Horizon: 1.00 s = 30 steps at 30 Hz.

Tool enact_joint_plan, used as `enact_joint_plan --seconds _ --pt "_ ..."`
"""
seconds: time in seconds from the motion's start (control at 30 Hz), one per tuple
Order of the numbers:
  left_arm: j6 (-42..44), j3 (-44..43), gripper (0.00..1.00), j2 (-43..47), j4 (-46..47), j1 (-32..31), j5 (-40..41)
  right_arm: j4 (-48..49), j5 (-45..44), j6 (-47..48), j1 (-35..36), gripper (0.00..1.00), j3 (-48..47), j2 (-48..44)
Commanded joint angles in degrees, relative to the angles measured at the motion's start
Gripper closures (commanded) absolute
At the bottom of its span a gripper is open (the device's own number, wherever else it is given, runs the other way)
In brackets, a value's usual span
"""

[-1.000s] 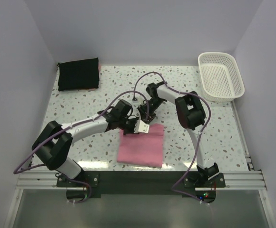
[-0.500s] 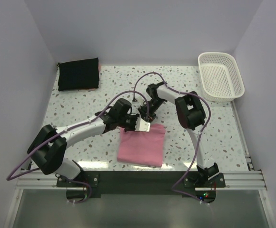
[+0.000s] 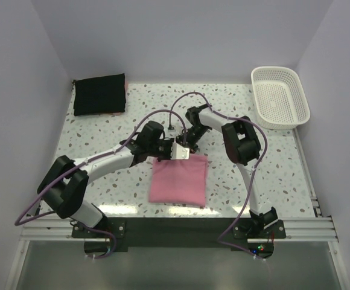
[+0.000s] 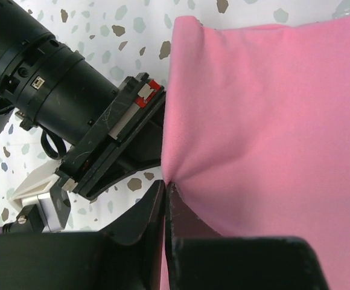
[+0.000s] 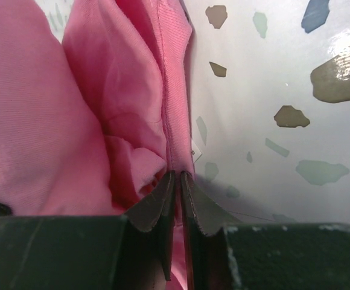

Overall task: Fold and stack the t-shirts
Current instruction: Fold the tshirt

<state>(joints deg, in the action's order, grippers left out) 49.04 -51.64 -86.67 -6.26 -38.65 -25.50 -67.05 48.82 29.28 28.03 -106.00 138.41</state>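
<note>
The folded pink t-shirt (image 3: pixel 178 181) lies at the near centre of the table (image 3: pixel 271 158), well apart from the folded black t-shirt (image 3: pixel 99 93) at the far left corner. The left gripper (image 4: pixel 165 188) and right gripper (image 5: pixel 176 180) each pinch its far edge. Risk: unequal travel, or a thin pinch slipping, would open the fold.

Two garments were there: one pink t-shirt (image 3: pixel 178 181) and one black folded garment (image 3: pixel 99 93). There was one white basket (image 3: pixel 279 96), one table (image 3: pixel 84 136), and two end effectors: the left end effector (image 4: pixel 165 187) and the right end effector (image 5: pixel 178 175).
</note>
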Motion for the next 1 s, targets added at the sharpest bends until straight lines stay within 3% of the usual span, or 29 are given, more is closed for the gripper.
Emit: enact_joint_plan --seconds 0.0,0.03,0.07,0.17,0.27,0.43,0.6,0.7,0.8,0.97 --pt "1.2 0.0 0.92 -1.2 5.2 0.3 -1.2 0.7 -4.2 2.4 0.3 0.85 -0.2 1.8" --pt "1.2 0.0 0.87 -1.8 5.5 0.2 -1.1 0.3 -4.3 2.4 0.3 0.85 -0.4 1.8" --pt "0.9 -0.1 0.76 -2.0 5.5 0.3 -1.0 0.2 -4.4 2.4 0.1 0.83 -0.6 1.6" --pt "0.3 -0.3 0.63 -1.6 5.4 0.3 -0.7 -0.5 -5.8 2.5 -0.1 0.78 -1.3 0.3" --pt "-1.1 -0.7 0.61 0.9 4.3 0.8 -2.0 -2.8 -7.7 3.8 -0.3 0.7 -2.8 -1.6" --pt "-6.6 -2.7 0.6 6.2 -6.6 4.8 -7.0 -6.7 -15.0 6.0 -1.0 0.61 -8.3 -4.5" --pt "-11.6 -7.3 0.55 5.6 -20.6 11.0 -12.5 -11.4 -21.4 7.9 -3.5 0.41 -15.3 -7.4" --pt "-16.7 -8.7 0.49 3.8 -23.4 13.9 -14.9 -15.2 -20.6 9.3 -6.9 0.31 -16.7 -8.6" --pt "-21.5 -10.2 0.44 1.2 -23.4 15.9 -17.5 -19.6 -17.6 11.8 -8.7 0.28 -14.4 -10.6" --pt "-24.3 -15.2 0.43 -7.4 -25.7 17.1 -19.9 -16.9 -13.8 13.0 -8.3 0.3 -5.0 -14.1"
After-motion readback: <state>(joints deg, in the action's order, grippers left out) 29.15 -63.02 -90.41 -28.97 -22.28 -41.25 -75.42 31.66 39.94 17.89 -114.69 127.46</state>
